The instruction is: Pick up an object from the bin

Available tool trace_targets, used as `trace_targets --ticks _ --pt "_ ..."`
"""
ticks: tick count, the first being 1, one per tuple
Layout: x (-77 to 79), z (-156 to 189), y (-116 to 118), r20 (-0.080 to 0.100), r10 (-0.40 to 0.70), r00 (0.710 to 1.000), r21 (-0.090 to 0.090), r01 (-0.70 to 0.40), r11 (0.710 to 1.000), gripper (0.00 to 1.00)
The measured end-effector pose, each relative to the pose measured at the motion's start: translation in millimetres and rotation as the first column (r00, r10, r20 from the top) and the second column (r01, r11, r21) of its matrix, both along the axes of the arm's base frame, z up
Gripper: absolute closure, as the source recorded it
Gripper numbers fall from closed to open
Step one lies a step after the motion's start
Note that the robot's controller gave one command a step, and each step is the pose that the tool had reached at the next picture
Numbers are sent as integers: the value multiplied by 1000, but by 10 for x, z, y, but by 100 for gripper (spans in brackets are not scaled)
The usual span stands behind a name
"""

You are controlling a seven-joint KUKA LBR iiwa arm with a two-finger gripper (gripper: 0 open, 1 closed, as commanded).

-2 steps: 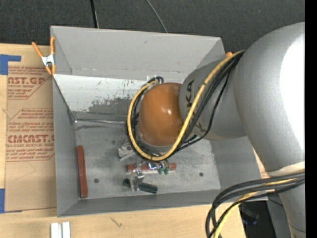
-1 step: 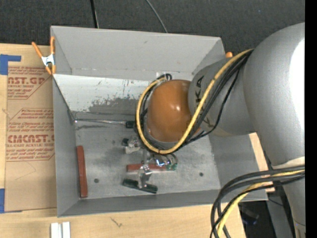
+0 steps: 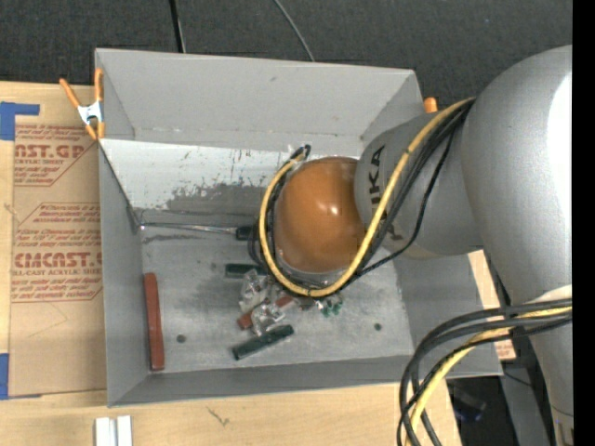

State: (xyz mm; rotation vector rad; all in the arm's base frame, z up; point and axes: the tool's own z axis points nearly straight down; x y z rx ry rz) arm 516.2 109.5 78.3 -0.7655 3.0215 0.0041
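Standing beside a slim dark-green stick (image 3: 262,340), the shiny metal tool (image 3: 262,307) has a spread I cannot tell.

The arm's orange cover (image 3: 316,214) hangs over the middle of the grey bin (image 3: 251,110). The claw (image 3: 263,307) is down low, near a dark green stick (image 3: 262,340). A long red-brown block (image 3: 153,321) lies by the left wall.

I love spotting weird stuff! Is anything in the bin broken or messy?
Nothing looks broken or spilled. The red-brown bar lies alone by the left wall, away from the small heap in the middle. The bin is scuffed near its back wall.
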Motion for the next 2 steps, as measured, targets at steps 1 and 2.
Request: trace_targets --ticks 1,2 --pt "0 0 0 0 0 1000 0 0 1000 100" --pt "98 1672 183 -15 19 1000 -6 -19 1000 100"
